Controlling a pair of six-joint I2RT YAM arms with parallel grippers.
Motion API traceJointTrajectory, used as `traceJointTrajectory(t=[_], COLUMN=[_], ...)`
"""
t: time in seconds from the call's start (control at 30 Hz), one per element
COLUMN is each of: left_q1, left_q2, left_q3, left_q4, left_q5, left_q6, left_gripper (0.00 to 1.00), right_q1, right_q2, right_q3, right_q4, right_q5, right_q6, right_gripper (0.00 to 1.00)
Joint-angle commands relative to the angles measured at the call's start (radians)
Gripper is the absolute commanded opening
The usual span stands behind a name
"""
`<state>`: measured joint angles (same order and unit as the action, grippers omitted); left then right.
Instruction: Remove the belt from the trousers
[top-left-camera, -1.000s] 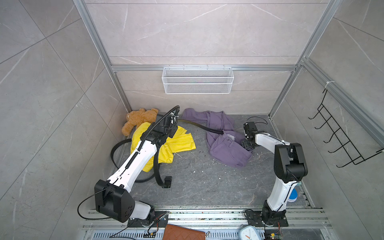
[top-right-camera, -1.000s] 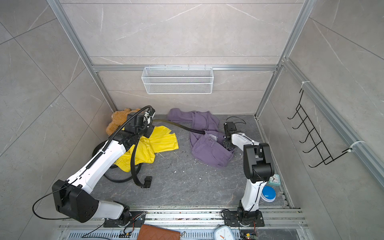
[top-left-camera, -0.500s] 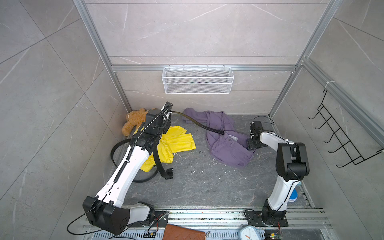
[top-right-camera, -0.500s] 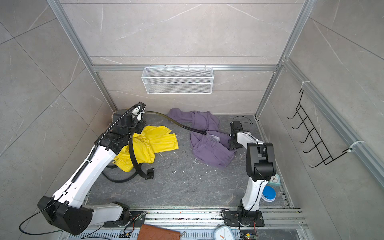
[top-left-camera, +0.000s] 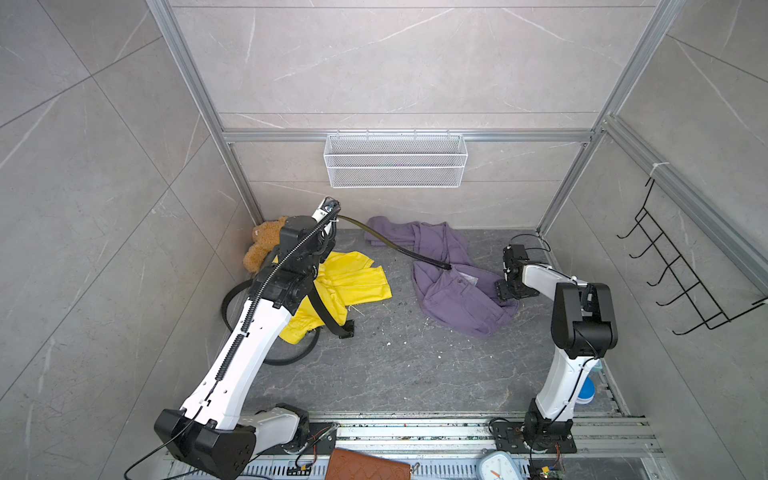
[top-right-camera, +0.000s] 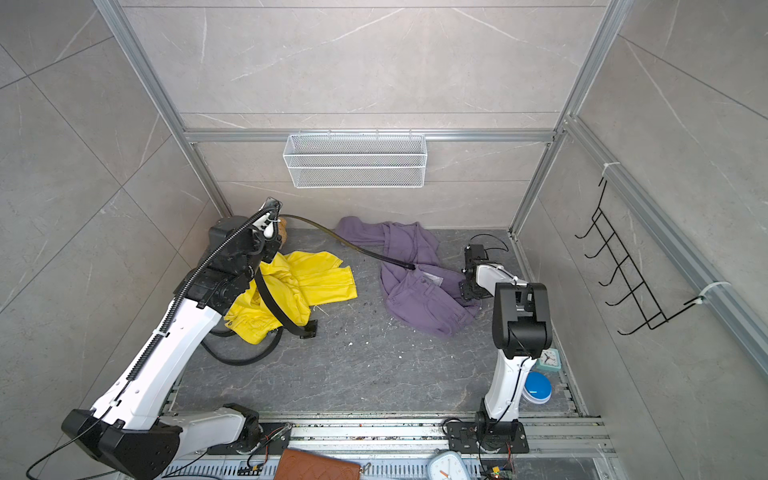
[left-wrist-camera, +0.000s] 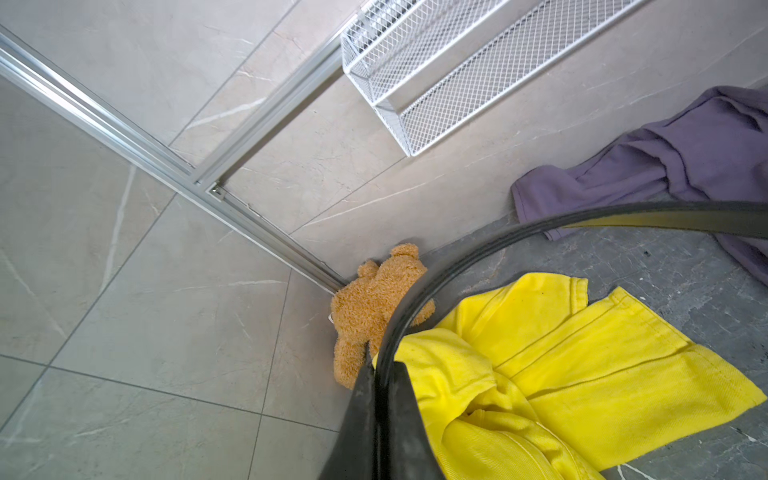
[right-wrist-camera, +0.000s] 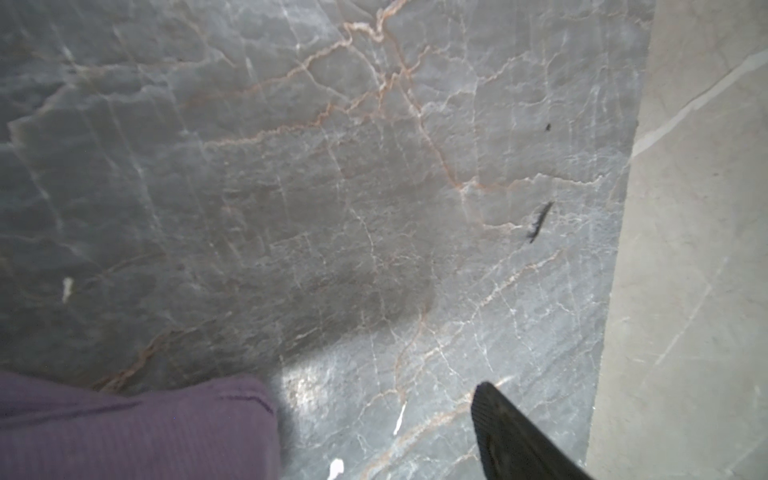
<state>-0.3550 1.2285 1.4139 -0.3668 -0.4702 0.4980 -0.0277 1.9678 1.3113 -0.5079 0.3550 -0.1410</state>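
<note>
In the back left corner, lifted above the grey surface (top-left-camera: 415, 374), the belt (top-left-camera: 395, 246) is pinched in the left tool (left-wrist-camera: 381, 374), whose jaws are clamped tight on the strap. From there it slopes down to the purple trousers (top-left-camera: 457, 299) and disappears into their waistband. The trousers lie crumpled right of the middle, towards the back wall. At their right-hand edge the right tool (top-left-camera: 509, 286) sits low with its jaws spread wide. Its wrist view shows one black finger (right-wrist-camera: 511, 432) clear of the purple cloth, with bare stone between. Beneath the left arm lies a yellow garment (top-left-camera: 357, 282) with a black buckled strap (top-left-camera: 328, 316) across it. I cannot tell whether that strap is the same belt. A teddy bear (top-left-camera: 264, 245) slumps in the corner, and a wire basket (top-left-camera: 395, 166) hangs on the back wall.
</note>
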Motion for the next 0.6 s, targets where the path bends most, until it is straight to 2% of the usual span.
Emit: traceJointTrajectory(t=[0.0, 0.07, 0.33, 0.4, 0.47, 0.57], left_q1=[0.009, 0.008, 0.019, 0.035, 0.043, 0.104], left_q2=[-0.03, -0.027, -0.057, -0.063, -0.053, -0.064], left_q3=[0.05, 0.052, 0.092, 0.107, 0.117, 0.113], left_q4=[0.053, 0.041, 0.092, 0.081, 0.083, 0.076], left_q5=[-0.045, -0.02, -0.056, -0.052, -0.101, -0.064], left_q6=[0.005, -0.01, 0.046, 0.036, 0.056, 0.02], left_gripper=[0.0, 0.0, 0.0, 0.0, 0.0, 0.0], right_q1=[-0.009, -0.01, -0.018, -0.018, -0.018, -0.018], right_q2=[0.026, 0.024, 0.042, 0.048, 0.049, 0.039], right_q3=[0.016, 0.013, 0.014, 0.016, 0.013, 0.01], right_q4=[-0.026, -0.026, -0.027, -0.03, -0.03, -0.027], right_q5=[0.006, 0.008, 0.01, 0.012, 0.016, 0.004], right_q6=[0.018, 0.017, 0.018, 0.016, 0.014, 0.015], right_gripper=[0.84, 0.84, 0.84, 0.84, 0.84, 0.84])
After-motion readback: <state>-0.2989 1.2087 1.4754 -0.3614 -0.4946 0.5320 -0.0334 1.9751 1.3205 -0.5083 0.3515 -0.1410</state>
